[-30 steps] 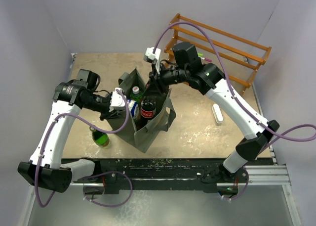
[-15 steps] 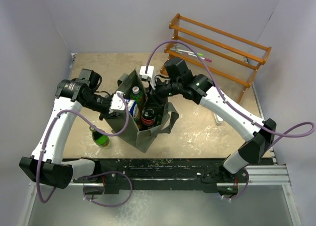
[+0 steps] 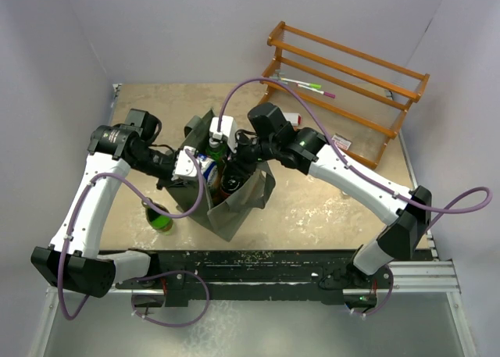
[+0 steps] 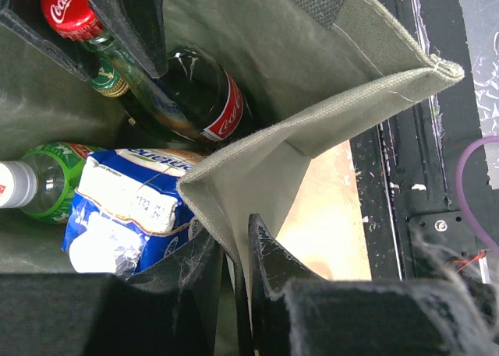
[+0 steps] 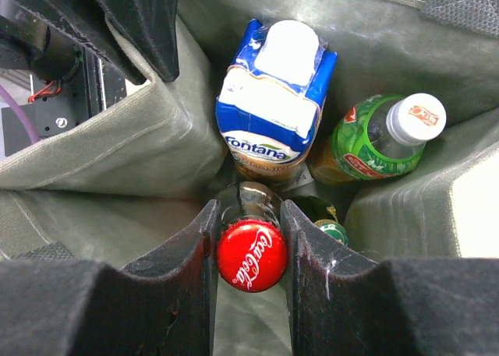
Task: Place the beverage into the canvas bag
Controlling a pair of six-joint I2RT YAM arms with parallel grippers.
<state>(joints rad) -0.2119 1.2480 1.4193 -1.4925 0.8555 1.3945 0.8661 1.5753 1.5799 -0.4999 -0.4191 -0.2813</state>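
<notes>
The dark grey-green canvas bag (image 3: 237, 207) stands open in the middle of the table. My right gripper (image 3: 232, 172) reaches down into it and is shut on the neck of a Coca-Cola bottle with a red cap (image 5: 251, 256). In the right wrist view the gripper (image 5: 249, 214) has one finger on each side of the neck. The bottle also shows in the left wrist view (image 4: 204, 99), low inside the bag. My left gripper (image 4: 238, 243) is shut on the bag's side wall (image 4: 257, 165) and holds it open.
Inside the bag are a blue-white carton (image 5: 273, 99), a green-labelled bottle with a white cap (image 5: 382, 142) and a green-capped bottle (image 5: 333, 233). A green bottle (image 3: 161, 219) stands on the table left of the bag. A wooden rack (image 3: 355, 68) stands at the back right.
My right arm has moved down, lowering the cola bottle into the bag. My left gripper has kept its hold on the bag wall.
</notes>
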